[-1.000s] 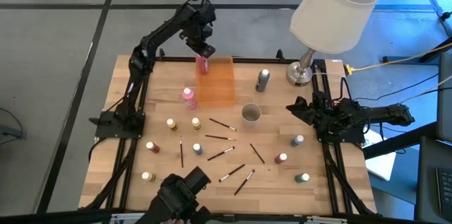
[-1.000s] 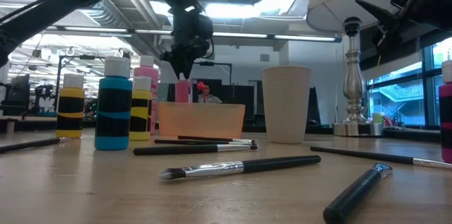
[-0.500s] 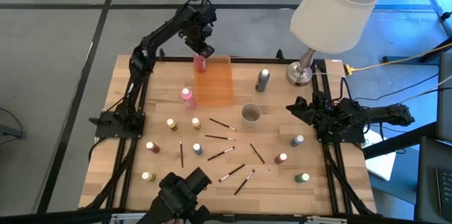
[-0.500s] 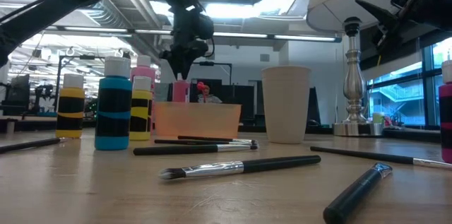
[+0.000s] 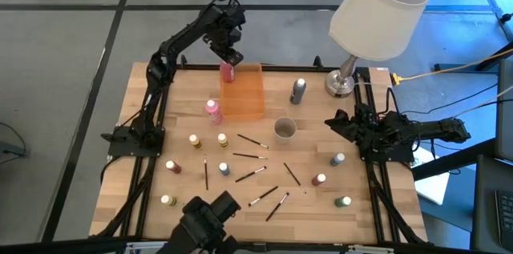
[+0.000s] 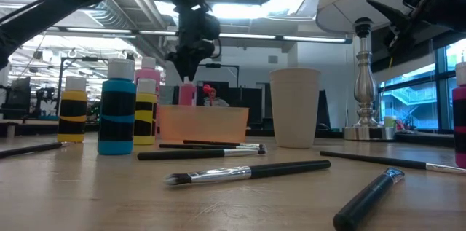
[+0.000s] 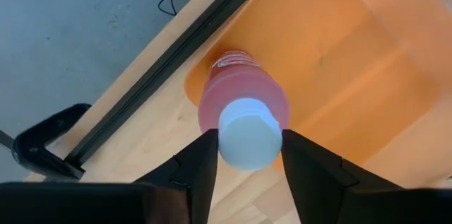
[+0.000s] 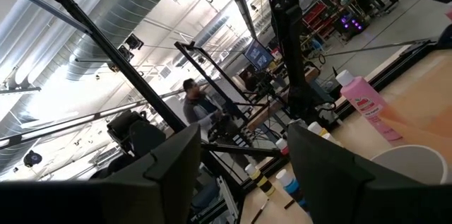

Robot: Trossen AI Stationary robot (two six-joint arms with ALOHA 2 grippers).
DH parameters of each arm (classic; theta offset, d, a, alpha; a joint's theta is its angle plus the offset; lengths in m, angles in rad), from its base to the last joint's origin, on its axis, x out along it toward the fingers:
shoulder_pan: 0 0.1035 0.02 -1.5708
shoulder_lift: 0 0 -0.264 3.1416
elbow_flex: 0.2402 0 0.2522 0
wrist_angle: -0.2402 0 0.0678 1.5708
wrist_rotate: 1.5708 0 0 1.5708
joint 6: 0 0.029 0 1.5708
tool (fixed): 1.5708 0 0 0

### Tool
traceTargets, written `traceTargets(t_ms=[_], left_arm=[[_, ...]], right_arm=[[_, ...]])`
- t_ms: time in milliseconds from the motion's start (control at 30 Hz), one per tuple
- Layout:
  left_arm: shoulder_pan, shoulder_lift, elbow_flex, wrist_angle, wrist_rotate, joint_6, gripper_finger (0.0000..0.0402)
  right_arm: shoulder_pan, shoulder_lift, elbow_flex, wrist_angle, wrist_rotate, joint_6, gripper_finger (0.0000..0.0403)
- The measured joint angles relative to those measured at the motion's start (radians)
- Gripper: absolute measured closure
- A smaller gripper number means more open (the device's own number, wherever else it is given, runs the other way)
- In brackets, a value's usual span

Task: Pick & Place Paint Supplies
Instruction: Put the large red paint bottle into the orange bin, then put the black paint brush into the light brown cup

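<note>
Your left pincer [image 7: 245, 155] stands spread around the pink bottle [image 7: 244, 107], set upright on the orange tray [image 7: 353, 61] at upper centre of the high view, likely letting go.

Paint bottles [image 5: 213, 110]: eleven. Two pink, one standing in tray at upper centre [image 5: 229, 72], one left of tray. One tall grey [image 5: 299, 90], upper right of centre. Eight smaller, mixed colours, across lower half.
Paintbrushes [image 5: 249, 156]: seven, scattered at lower centre.
Orange tray [image 5: 244, 98]: one.
Cup [image 5: 284, 130]: one.
Lamp [image 5: 377, 10]: one.
Robot arms [image 5: 180, 42]: three.
</note>
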Motion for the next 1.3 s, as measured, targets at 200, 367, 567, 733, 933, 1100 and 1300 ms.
traceTargets(t_ms=[200,367,567,733,933,1100,1300], left_arm=[[-0.016,0.000,0.000,0.000,-0.012,0.011,0.0247],[-0.018,-0.005,0.000,0.000,-0.046,0.012,0.0247],[-0.017,-0.043,0.000,0.000,-0.071,0.023,0.0246],[-0.020,-0.074,0.000,0.000,-0.081,0.019,0.0230],[-0.033,-0.126,0.000,0.000,-0.182,-0.028,0.0209],[-0.033,-0.187,0.000,0.000,-0.205,-0.061,0.0201],[-0.058,-0.290,0.000,0.000,-0.204,-0.141,0.0201]], right_arm=[[0.000,0.000,0.000,0.000,-0.007,0.000,0.0186],[0.000,0.000,0.000,0.000,-0.009,0.000,0.0186],[0.000,0.000,0.000,0.000,-0.013,0.000,0.0186],[0.000,0.000,0.000,-0.001,-0.034,0.000,0.0186],[0.000,0.000,0.000,-0.008,-0.034,0.000,0.0186],[0.000,0.000,0.000,-0.008,-0.033,-0.002,0.0186],[0.000,0.000,0.000,-0.007,-0.029,-0.027,0.0186]])
